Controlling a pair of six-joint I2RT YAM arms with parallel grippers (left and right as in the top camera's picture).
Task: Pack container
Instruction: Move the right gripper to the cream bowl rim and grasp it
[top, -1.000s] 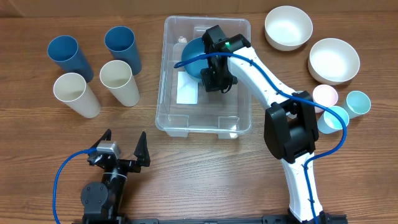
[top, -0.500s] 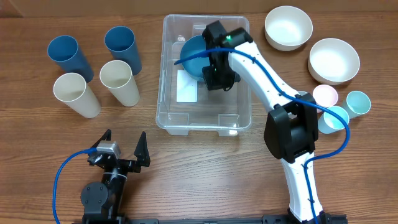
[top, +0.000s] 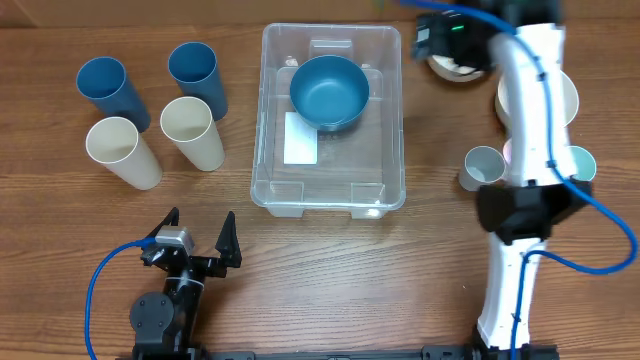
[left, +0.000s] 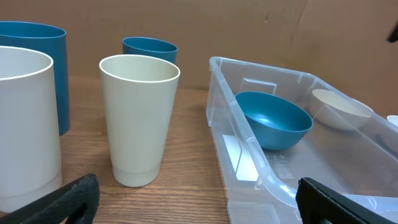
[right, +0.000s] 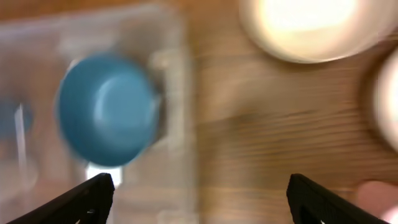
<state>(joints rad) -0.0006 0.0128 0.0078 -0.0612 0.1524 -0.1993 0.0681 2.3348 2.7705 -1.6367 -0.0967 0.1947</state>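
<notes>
Bin (top: 392, 192): we see blue bowl (top: 329, 92) inside.
L gripper (top: 198, 242): jaws apart, empty.
R gripper (right: 201, 190): jaws apart, empty.

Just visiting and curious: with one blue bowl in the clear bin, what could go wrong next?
The open right pincer is near the white bowl in a blurred view; a hasty reach might clip its rim and tip it. The right arm passes right by the small cups and might knock them over.

Bright, even light; soft shadows; faint glare on the container (top: 340, 175). Right wrist view badly motion-blurred; others sharp.
</notes>
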